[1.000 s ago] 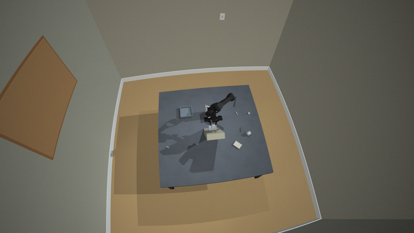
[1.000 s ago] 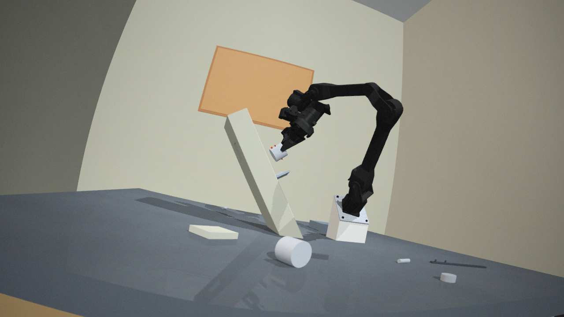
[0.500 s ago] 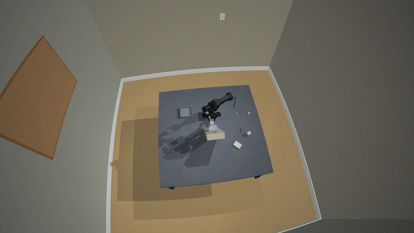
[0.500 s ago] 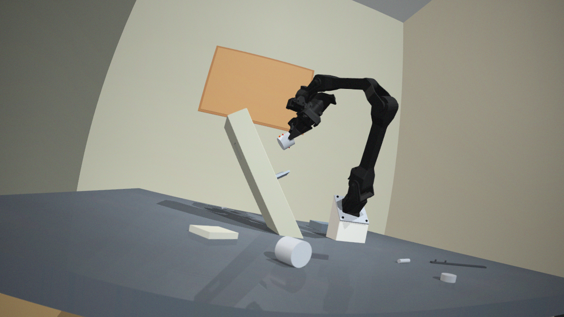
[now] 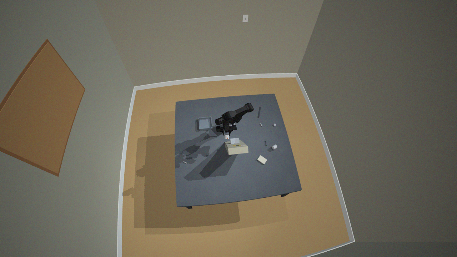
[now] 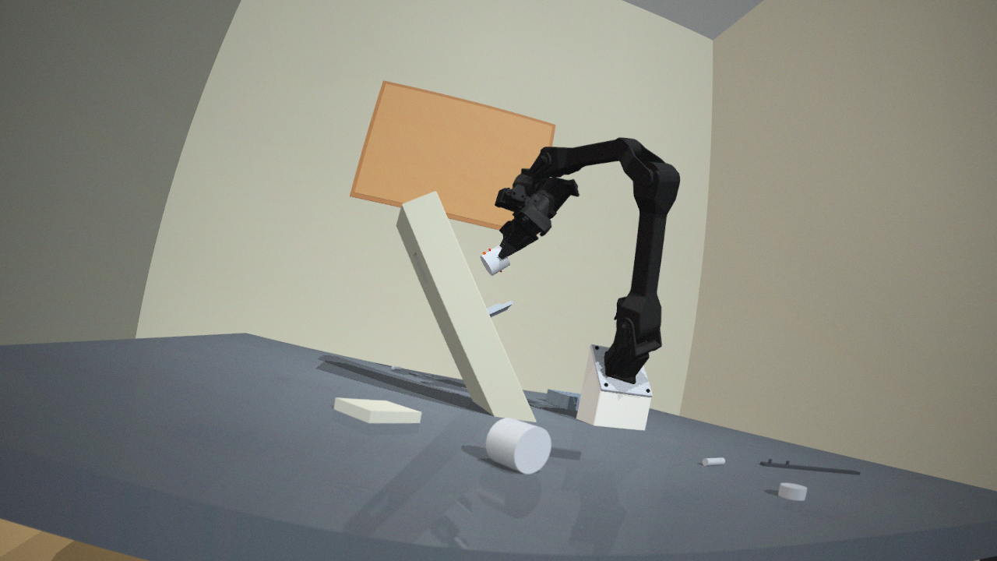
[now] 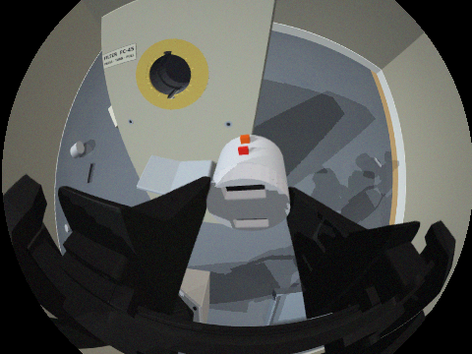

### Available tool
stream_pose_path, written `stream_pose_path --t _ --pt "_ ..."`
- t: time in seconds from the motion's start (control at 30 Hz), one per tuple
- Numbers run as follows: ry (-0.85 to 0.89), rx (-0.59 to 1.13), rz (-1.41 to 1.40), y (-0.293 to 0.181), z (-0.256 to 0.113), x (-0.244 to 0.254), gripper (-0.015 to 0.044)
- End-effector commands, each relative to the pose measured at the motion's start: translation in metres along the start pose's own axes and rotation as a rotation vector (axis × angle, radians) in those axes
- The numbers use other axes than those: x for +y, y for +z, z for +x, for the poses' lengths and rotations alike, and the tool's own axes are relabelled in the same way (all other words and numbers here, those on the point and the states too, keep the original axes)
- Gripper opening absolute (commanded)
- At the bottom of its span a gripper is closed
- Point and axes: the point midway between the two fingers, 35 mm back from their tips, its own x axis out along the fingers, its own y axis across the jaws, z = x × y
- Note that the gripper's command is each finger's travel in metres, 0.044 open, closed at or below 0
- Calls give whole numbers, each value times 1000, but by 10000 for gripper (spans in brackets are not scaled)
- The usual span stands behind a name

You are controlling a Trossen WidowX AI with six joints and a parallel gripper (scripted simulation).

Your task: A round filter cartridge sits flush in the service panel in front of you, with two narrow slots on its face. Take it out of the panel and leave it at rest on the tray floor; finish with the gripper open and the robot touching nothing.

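My gripper [image 5: 226,134] [image 6: 502,252] [image 7: 249,189] is shut on the white round filter cartridge [image 5: 226,137] [image 6: 493,262] [image 7: 256,164], one finger on each side. The cartridge's two slots face the wrist camera, and red and orange marks show on its side. It is held in the air off the panel's front, above the small pale ledge [image 5: 234,140] [image 6: 500,308] [image 7: 192,173]. The leaning cream service panel [image 5: 238,150] [image 6: 459,313] [image 7: 206,25] has an empty round opening with a yellow ring [image 7: 143,74]. The blue-grey tray [image 5: 204,124] [image 6: 559,399] [image 7: 291,309] shows nothing inside in the top view.
A white cylinder [image 5: 274,146] [image 6: 518,446] [image 7: 77,148] and a cream block [image 5: 261,159] [image 6: 376,411] lie on the table beyond the panel's side. A white disc [image 5: 274,125] [image 6: 792,492] and a dark bar [image 5: 259,112] [image 6: 812,467] lie on the side away from the tray.
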Motion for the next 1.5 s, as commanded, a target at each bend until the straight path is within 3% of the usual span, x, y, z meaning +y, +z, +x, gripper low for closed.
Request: stream_pose_path --t 0.0,0.73,1.03,1.47 --pt "-46 11 75 -8 -3 -14 0" --pt "-563 -5 944 -114 -49 -159 0" --pt "-589 -12 986 -124 -51 -165 0" --pt "-768 -21 1270 -240 -41 -199 0"
